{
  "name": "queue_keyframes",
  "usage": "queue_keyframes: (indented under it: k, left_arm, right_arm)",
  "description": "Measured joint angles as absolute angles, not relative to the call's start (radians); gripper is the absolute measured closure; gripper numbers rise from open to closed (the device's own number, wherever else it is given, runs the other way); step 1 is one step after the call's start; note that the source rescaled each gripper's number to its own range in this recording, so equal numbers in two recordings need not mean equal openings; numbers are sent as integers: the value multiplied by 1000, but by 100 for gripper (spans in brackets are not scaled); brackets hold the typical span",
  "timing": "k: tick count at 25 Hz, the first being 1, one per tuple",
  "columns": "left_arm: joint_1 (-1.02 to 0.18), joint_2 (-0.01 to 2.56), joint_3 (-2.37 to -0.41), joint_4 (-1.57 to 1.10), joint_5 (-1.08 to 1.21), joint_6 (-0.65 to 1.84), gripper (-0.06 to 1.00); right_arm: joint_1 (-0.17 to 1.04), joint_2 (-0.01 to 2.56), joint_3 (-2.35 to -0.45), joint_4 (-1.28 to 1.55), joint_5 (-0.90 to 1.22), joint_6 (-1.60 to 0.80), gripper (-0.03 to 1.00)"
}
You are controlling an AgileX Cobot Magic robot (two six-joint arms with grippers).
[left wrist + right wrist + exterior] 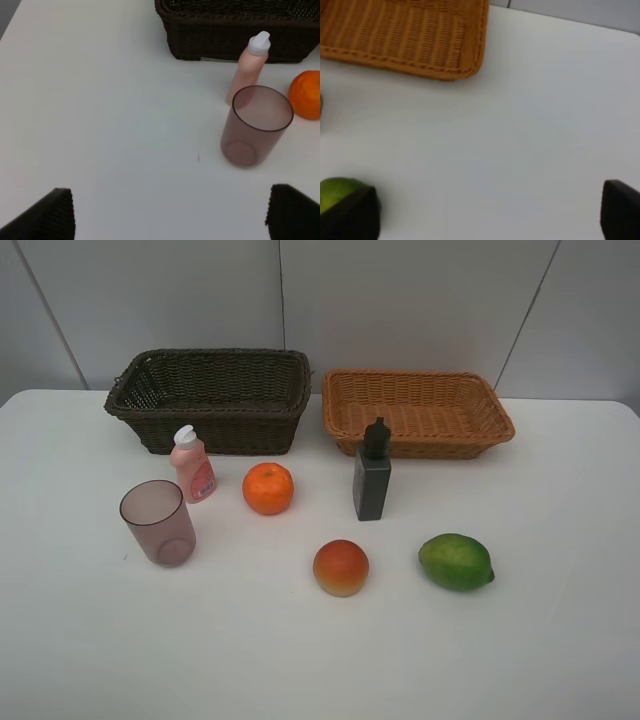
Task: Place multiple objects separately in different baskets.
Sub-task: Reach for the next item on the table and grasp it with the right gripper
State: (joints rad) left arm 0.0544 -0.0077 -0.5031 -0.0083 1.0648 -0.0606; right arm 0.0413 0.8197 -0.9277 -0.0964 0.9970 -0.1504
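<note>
Six objects stand on the white table (560, 620): a translucent purple cup (158, 522) (256, 125), a pink white-capped bottle (192, 464) (248, 67), an orange (268, 488) (306, 94), a dark green square bottle (372, 472), a red-yellow peach (341, 567) and a green lime (456, 561) (337, 194). Behind them sit a dark brown basket (212, 398) (235, 27) and a light orange-tan basket (417, 412) (405, 37), both empty. Neither arm shows in the exterior high view. My left gripper (170, 212) is open over bare table short of the cup. My right gripper (490, 212) is open, one fingertip overlapping the lime in its view.
Grey wall panels rise behind the baskets. The table's back edge runs just behind them. White tabletop stretches in front of the objects and to both sides.
</note>
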Motion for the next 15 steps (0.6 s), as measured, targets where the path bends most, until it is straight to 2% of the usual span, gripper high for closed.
queue_keyframes:
  k: [8,15]
  left_arm:
    - [54,-8,-503,-8,1064,-61,-5]
    - [54,-8,-503,-8,1064,-61,-5]
  right_arm:
    - [353,1087,-1055,-233,1118,-172,-3]
    - [439,1252,-1055,-213,1133,-251,-3]
